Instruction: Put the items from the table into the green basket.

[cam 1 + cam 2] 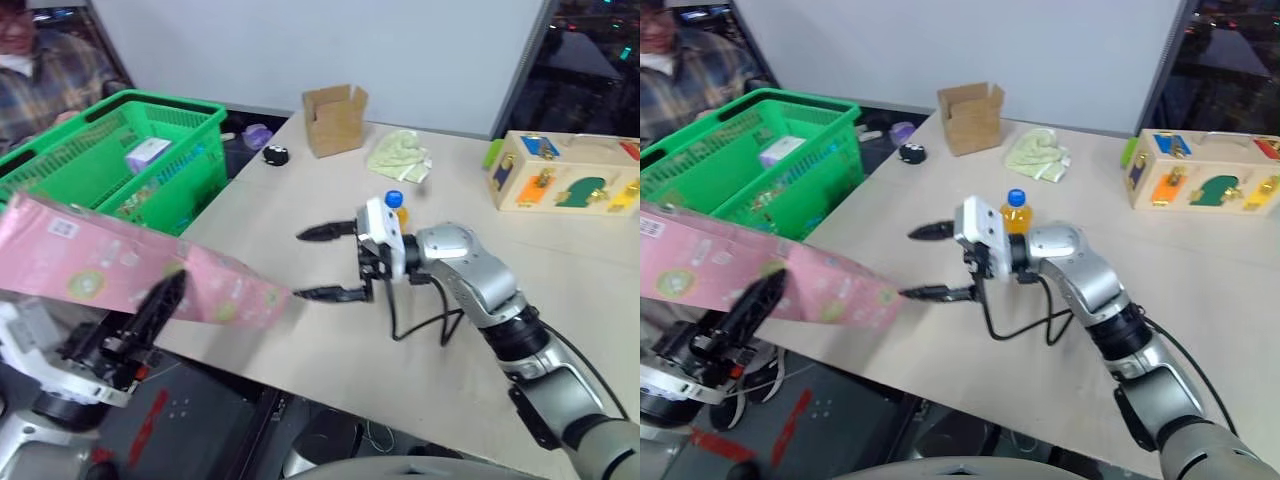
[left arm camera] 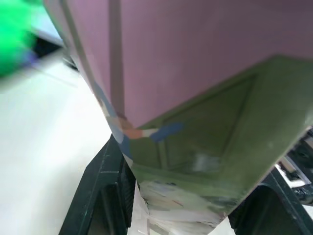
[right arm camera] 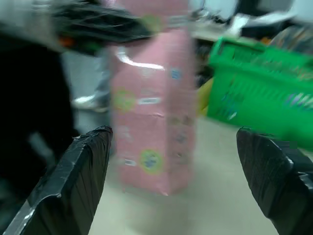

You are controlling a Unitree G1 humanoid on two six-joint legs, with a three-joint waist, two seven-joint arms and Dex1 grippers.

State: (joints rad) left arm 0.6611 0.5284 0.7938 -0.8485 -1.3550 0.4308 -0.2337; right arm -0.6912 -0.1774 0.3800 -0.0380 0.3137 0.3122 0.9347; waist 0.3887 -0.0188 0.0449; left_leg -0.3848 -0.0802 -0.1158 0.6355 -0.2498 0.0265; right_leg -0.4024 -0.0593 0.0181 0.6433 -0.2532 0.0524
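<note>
Table [image 1: 300, 180] ahead: my left gripper [image 1: 165, 295] clamps the pink carton [image 1: 90, 265], basket [image 1: 190, 115] probably just beyond it leftward; right gripper [image 1: 330, 262] gapes empty.

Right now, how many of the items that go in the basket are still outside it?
2: the pink carton is clamped in the left end effector beside the green basket; the orange-drink bottle stands on the table behind the right arm.

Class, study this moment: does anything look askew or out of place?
Yes: the pink carton hangs tilted in the shut left tool, jutting off the table edge, not yet in the green basket. The right tool stands open beside it, empty.
</note>
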